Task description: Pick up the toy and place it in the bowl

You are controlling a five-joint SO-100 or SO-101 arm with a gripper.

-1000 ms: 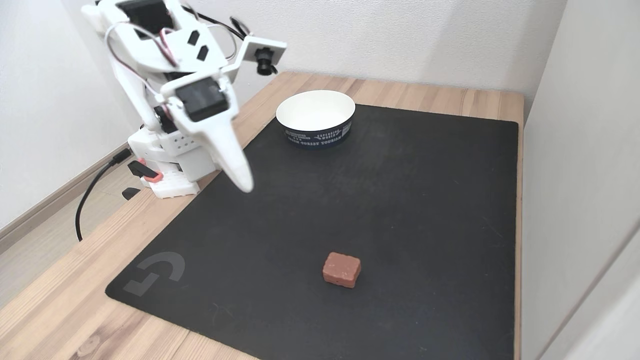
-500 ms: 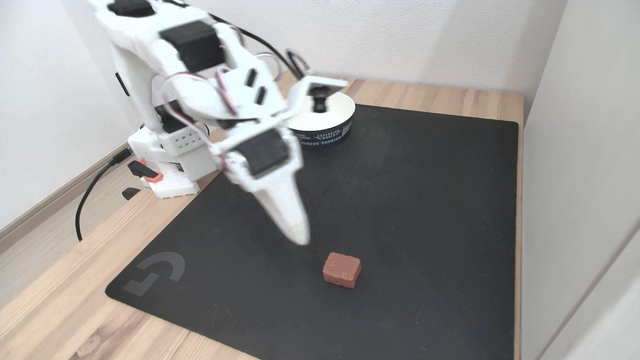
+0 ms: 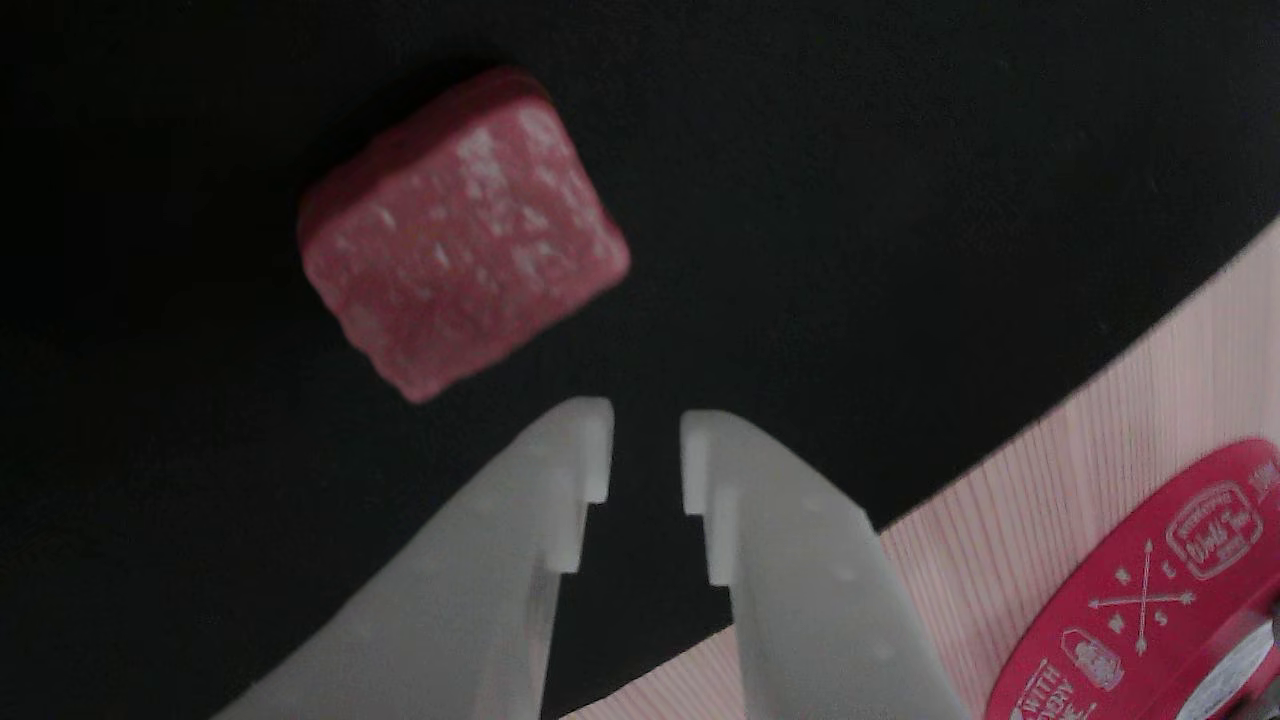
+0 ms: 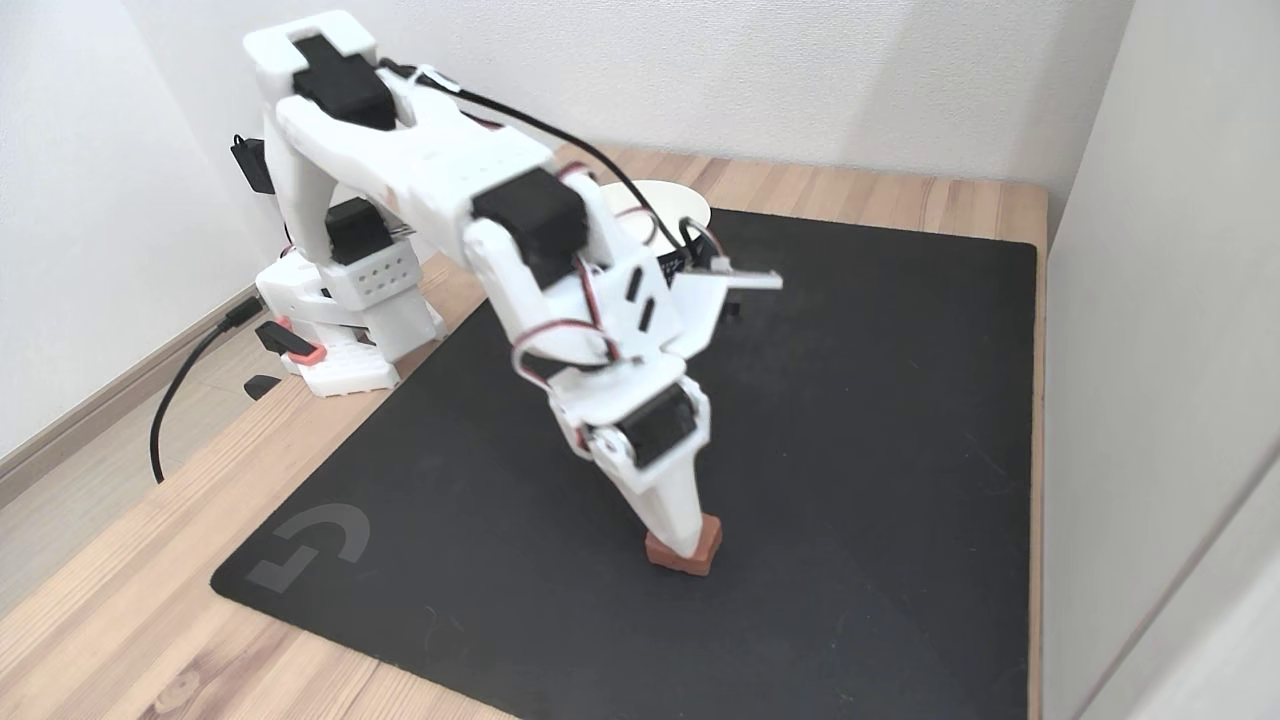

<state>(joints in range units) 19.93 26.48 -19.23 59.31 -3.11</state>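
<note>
The toy (image 3: 465, 230), a small dull-red block with white speckles, lies flat on the black mat (image 3: 900, 200). In the other view it sits just beyond and left of my gripper (image 3: 646, 450), whose white fingertips stand a narrow gap apart with nothing between them. In the fixed view the gripper (image 4: 682, 542) points down with its tip at the toy (image 4: 708, 545) and covers part of it. The bowl (image 4: 685, 203), white inside with a dark outer wall, stands at the mat's far edge, mostly hidden behind the arm.
The black mat (image 4: 880, 400) covers most of the wooden table (image 4: 120, 620). The robot base (image 4: 340, 330) and its black cable (image 4: 175, 400) are at the left. A wall runs along the right side. A red round tin (image 3: 1150, 600) with white print lies on wood at the lower right of the other view.
The arm has swung from above its base forward and down across the mat. The gripper tip has gone from mid-air to the toy. The toy has not moved.
</note>
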